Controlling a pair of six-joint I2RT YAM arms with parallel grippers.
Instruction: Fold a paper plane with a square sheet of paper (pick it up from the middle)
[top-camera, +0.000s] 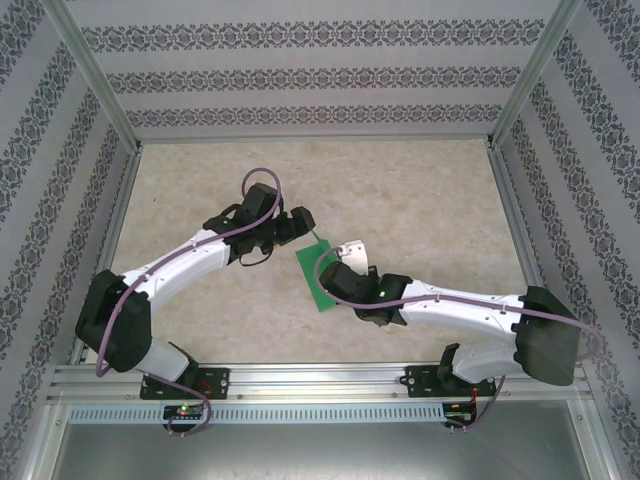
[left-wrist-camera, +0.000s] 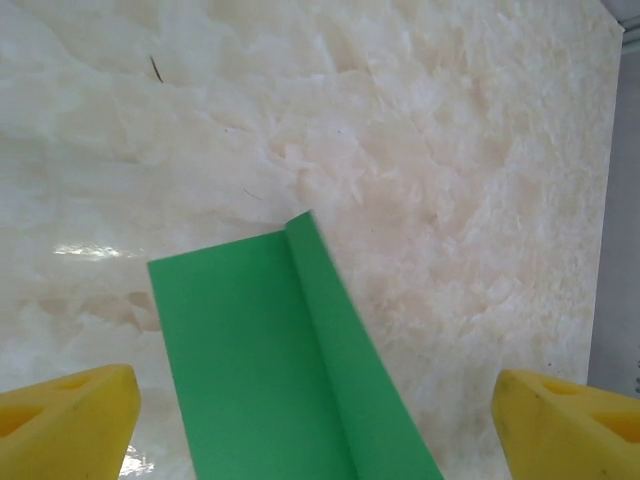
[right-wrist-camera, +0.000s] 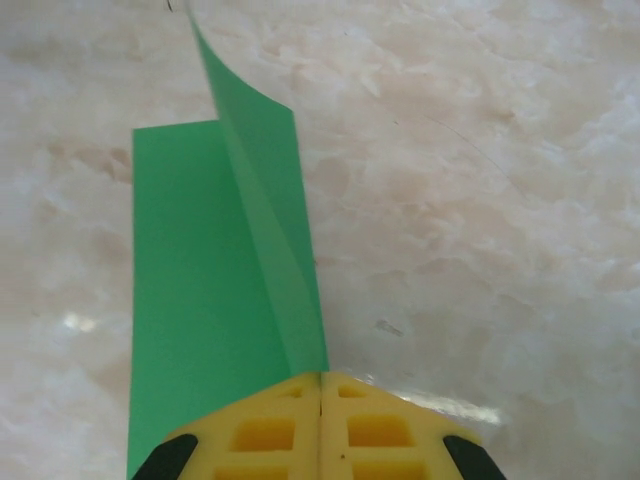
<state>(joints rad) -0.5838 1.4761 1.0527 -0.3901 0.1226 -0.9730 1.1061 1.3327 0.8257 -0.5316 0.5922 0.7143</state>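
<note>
One green paper (top-camera: 318, 278), both arms at it. It's lying mid-counter (top-camera: 420, 190) between them, mostly flat, with one long strip folded over along a crease and standing up off the surface. The right end effector (right-wrist-camera: 320, 378) is pinched fully shut, and the near end of that raised strip runs right into its fingertips, so it looks to have hold of the paper there. The left end effector (left-wrist-camera: 312, 385) is spread wide with nothing in it, yellow fingers (left-wrist-camera: 70, 415) either side of the paper's other end, hovering over it and not touching as far as I can tell
</note>
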